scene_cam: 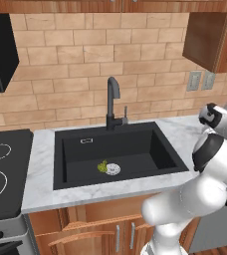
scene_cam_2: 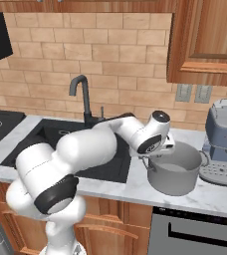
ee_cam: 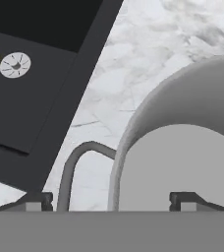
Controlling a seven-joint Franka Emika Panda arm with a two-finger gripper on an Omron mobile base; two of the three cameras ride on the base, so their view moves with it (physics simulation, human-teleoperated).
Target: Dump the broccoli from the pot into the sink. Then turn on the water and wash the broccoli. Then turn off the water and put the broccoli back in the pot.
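So the broccoli (scene_cam: 102, 166) is sitting at the bottom of the sink (scene_cam: 75, 149), touching the left side of the silver drain (scene_cam: 112, 169). No water is running from the faucet (scene_cam: 113, 102).

The pot (scene_cam_2: 174, 169) is standing upright on the marble surface (scene_cam_2: 220, 195) just right of the sink, between the sink and a grey coffee machine (scene_cam_2: 224, 143). It's looking empty inside from the hand view.

The arm is reaching over to the pot, and the end effector (ee_cam: 113, 201) is hovering right at the pot's left rim. Its two fingertips are standing wide apart, one outside by the loop handle (ee_cam: 77, 170) and the other over the inside of the pot, with the rim between them. They aren't clamping on anything as far as I can see, so it's open and holding nothing.

A stovetop (scene_cam: 1, 169) is sitting to the left of the sink.
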